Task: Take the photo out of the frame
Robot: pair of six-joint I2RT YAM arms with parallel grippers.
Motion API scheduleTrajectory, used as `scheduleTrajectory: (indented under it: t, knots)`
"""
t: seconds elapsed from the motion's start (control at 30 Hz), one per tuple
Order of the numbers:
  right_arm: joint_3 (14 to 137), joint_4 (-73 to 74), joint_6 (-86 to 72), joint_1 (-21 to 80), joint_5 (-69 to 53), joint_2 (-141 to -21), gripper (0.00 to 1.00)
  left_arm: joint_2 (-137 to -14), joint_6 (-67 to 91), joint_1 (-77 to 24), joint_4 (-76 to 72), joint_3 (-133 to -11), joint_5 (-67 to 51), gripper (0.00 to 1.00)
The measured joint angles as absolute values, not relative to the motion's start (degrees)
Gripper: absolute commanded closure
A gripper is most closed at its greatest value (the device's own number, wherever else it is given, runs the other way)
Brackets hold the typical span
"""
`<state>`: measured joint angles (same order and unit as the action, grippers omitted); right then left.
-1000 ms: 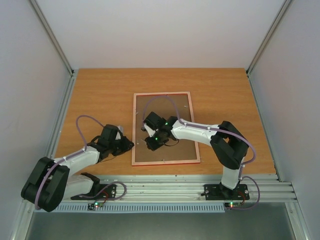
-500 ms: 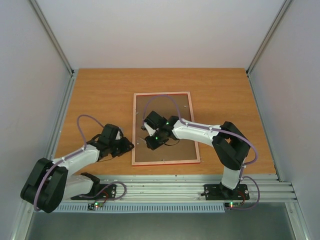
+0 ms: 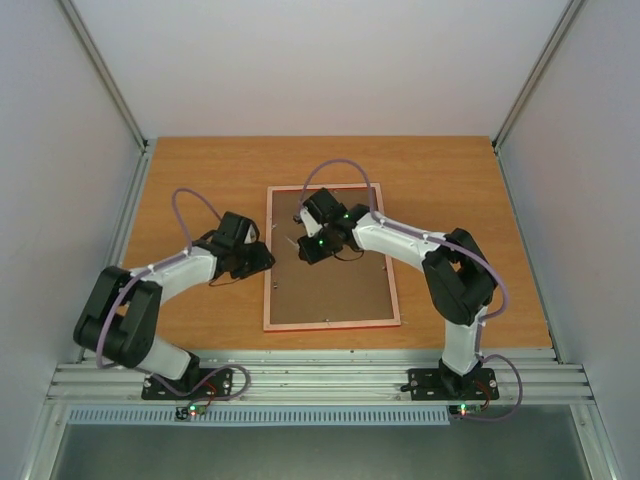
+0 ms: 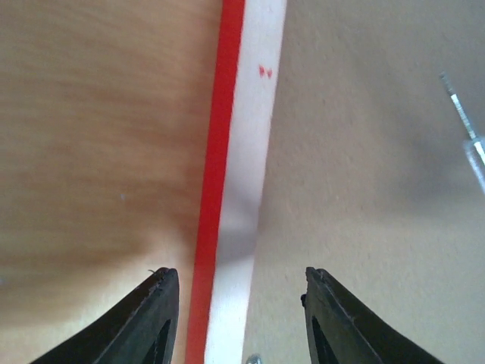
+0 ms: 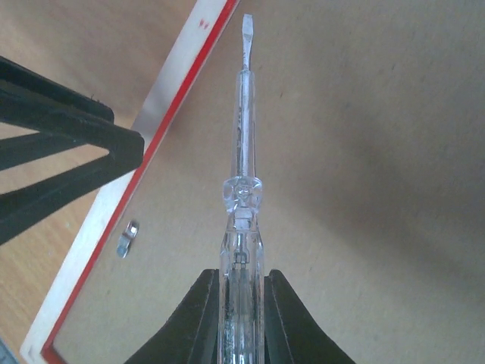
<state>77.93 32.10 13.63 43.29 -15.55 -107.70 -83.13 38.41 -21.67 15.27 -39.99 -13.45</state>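
Note:
The frame (image 3: 268, 262) lies face down on the table, a thin red border (image 4: 214, 174) around a brown backing board (image 3: 335, 285). The photo is hidden under that board. My left gripper (image 3: 262, 258) hovers open over the frame's left edge, one finger (image 4: 155, 311) over the table, the other over the board, nothing held. My right gripper (image 3: 313, 243) is above the board's far half, shut on a clear-handled screwdriver (image 5: 244, 174). Its flat tip points toward the frame's left edge (image 5: 89, 271). The screwdriver's shaft (image 4: 462, 121) also shows at the right of the left wrist view.
A small metal retaining tab (image 5: 127, 238) sits on the board beside the left edge, and more tabs dot the board's rim. White walls flank the wooden table (image 3: 200, 180). An aluminium rail (image 3: 330, 375) with both arm bases runs along the near edge.
My left arm has moved a little toward the far side along the frame's left edge, and its jaws have opened. My right gripper has carried the screwdriver toward the frame's far half.

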Motion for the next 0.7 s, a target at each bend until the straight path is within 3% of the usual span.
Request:
scheduleTrajectory:
  t: [0.47, 0.7]
  knots:
    - [93.76, 33.34, 16.84, 40.1, -16.8, -122.1, 0.99, -93.06, 32.82, -19.94, 16.25, -46.46, -14.39, 0.78]
    - [97.76, 36.45, 17.87, 40.05, -16.84, -124.6, 0.99, -93.36, 31.03, -19.88, 16.23, -46.5, -15.53, 0.83]
